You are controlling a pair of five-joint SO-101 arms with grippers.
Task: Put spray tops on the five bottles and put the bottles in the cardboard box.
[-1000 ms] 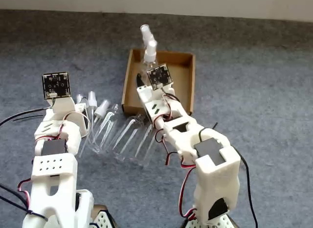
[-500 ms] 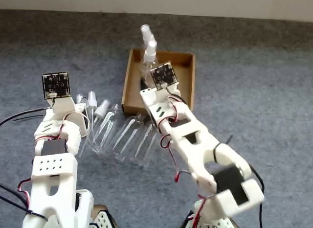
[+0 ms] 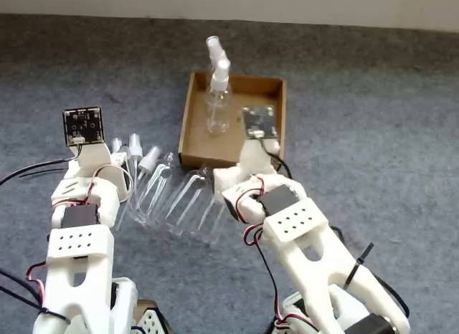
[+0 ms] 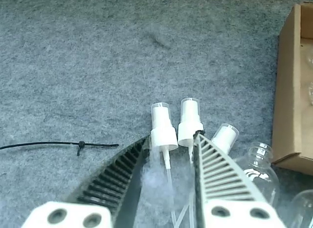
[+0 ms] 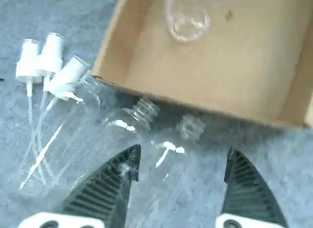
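Note:
Two capped bottles [image 3: 217, 108] stand in the cardboard box [image 3: 267, 97], their spray tops rising past its far wall. Three bare clear bottles [image 3: 183, 199] lie side by side on the carpet in front of the box. Three loose spray tops [image 3: 135, 149] lie beside them on the left. My left gripper [image 4: 171, 138] is open low over the carpet, with two spray tops [image 4: 164, 132] between its fingers and a third [image 4: 224, 137] just outside. My right gripper [image 5: 183, 150] is open above the necks of two bare bottles [image 5: 134, 123], just short of the box [image 5: 220, 76].
Grey carpet covers the whole floor. A black zip tie [image 4: 58, 145] lies on it beyond the left gripper. The box wall [image 4: 293, 91] stands close to the bare bottles. One bottle's base [image 5: 187, 20] shows inside the box.
My right arm has drawn back out of the box toward the near side and now hangs over the bare bottles. The left arm has kept still.

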